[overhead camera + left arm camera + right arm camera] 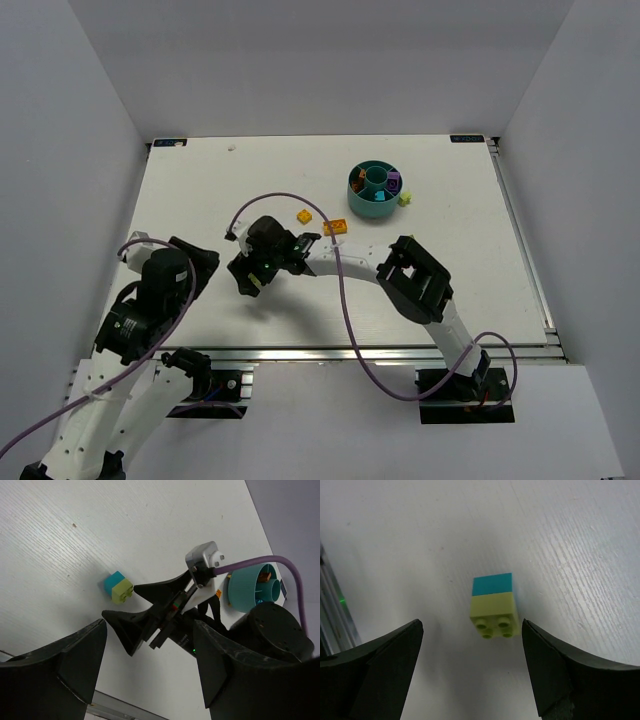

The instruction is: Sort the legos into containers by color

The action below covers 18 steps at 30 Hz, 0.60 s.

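Now the right gripper point(471, 626) hangs, fingers apart, above the cyan-and-lime lego point(493, 607), mid-frame on the table point(570, 540), likely to grab it. The left gripper point(150, 626) is apart too, holding nothing.

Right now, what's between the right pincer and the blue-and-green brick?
Nothing. Only bare white table shows between the open right pincer and the brick. You can see that in the right wrist view.
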Each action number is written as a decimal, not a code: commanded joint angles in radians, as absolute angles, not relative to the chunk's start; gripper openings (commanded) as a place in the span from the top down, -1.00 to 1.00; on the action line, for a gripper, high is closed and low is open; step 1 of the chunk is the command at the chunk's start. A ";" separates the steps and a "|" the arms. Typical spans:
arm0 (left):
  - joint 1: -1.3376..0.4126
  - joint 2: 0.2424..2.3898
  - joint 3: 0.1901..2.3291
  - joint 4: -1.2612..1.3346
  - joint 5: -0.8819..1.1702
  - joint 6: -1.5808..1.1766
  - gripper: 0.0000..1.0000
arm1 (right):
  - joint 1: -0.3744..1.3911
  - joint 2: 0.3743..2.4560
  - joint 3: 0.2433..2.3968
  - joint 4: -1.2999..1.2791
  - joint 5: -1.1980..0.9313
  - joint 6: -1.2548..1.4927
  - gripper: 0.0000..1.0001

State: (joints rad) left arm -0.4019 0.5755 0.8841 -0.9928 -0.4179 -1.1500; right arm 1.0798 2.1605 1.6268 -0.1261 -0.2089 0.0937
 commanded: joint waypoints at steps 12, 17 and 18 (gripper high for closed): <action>-0.399 0.546 0.917 -1.058 -0.449 -1.164 -0.58 | 1.089 2.221 1.671 -0.071 -0.104 0.022 -0.44; -0.397 0.546 0.899 -1.039 -0.433 -1.163 -0.56 | 1.089 2.200 1.631 0.006 -0.181 -0.054 -0.26; -0.399 0.546 0.891 -1.034 -0.427 -1.161 -0.55 | 1.089 2.195 1.606 0.030 -0.198 -0.089 -0.19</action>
State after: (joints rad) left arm -0.4019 0.5453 0.8864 -1.0462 -0.4282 -1.1568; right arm 1.0821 2.2196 1.6356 -0.0727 -0.1352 -0.0048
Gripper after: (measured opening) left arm 0.778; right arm 0.619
